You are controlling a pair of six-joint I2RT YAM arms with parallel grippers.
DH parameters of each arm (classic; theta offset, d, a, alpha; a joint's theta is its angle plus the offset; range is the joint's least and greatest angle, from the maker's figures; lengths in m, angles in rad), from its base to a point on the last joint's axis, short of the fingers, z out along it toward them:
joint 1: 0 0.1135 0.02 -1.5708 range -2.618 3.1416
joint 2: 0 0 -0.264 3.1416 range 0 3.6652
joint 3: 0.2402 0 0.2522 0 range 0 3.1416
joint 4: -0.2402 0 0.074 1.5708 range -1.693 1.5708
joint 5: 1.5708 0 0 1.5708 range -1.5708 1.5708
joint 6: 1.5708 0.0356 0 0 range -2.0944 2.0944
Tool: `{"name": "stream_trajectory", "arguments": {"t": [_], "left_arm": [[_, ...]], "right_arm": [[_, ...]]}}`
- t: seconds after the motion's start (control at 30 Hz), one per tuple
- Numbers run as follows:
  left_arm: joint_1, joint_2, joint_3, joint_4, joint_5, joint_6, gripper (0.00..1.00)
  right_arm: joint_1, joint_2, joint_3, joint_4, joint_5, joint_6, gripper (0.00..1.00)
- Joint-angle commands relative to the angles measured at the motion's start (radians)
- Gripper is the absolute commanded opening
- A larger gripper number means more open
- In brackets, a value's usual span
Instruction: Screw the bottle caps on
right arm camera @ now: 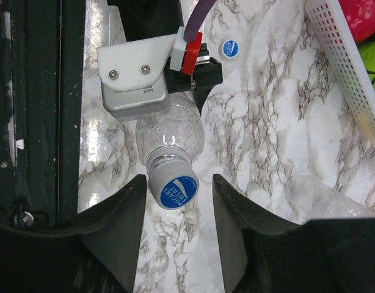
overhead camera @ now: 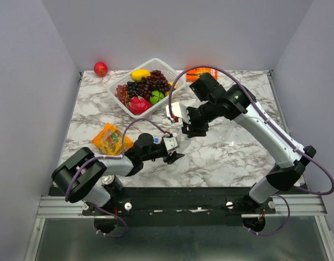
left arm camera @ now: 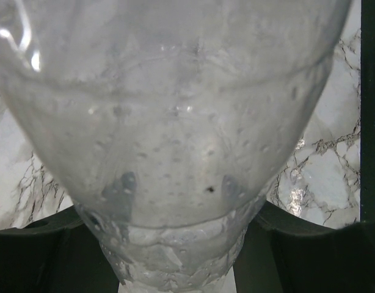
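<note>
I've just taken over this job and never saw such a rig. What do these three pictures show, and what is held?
A left arm and a right arm, each ending in a two-finger gripper, work on a marble table. One picture looks down from above; the others come from wrist cameras. The left gripper clamps a clear bottle by its body. The right gripper stands open around that bottle's blue cap. Also there: a loose cap, a second bottle, a fruit basket, a snack packet.
</note>
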Motion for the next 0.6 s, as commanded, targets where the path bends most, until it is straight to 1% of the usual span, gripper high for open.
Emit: {"name": "stream_trajectory", "arguments": {"t": [0.0,0.07,0.23,0.37,0.53,0.57], "left_arm": [[-0.004,-0.02,-0.006,0.014,0.014,-0.027,0.0],[-0.005,-0.023,-0.011,0.017,0.012,-0.038,0.0],[-0.004,-0.023,-0.014,0.02,0.005,-0.044,0.0],[-0.004,-0.022,-0.014,0.028,-0.003,-0.053,0.0],[-0.004,-0.023,-0.017,0.027,-0.015,-0.085,0.0],[-0.004,-0.025,-0.017,0.027,-0.017,-0.099,0.0]], "right_arm": [[0.001,0.002,0.019,-0.186,0.027,-0.001,0.57],[-0.001,-0.007,-0.004,-0.186,0.038,-0.012,0.59],[0.001,-0.01,-0.006,-0.186,0.022,-0.004,0.6],[-0.001,0.0,0.006,-0.184,0.016,0.016,0.55],[0.013,-0.009,0.002,-0.183,0.01,0.022,0.51],[0.014,-0.01,0.002,-0.184,0.012,0.031,0.49]]}}
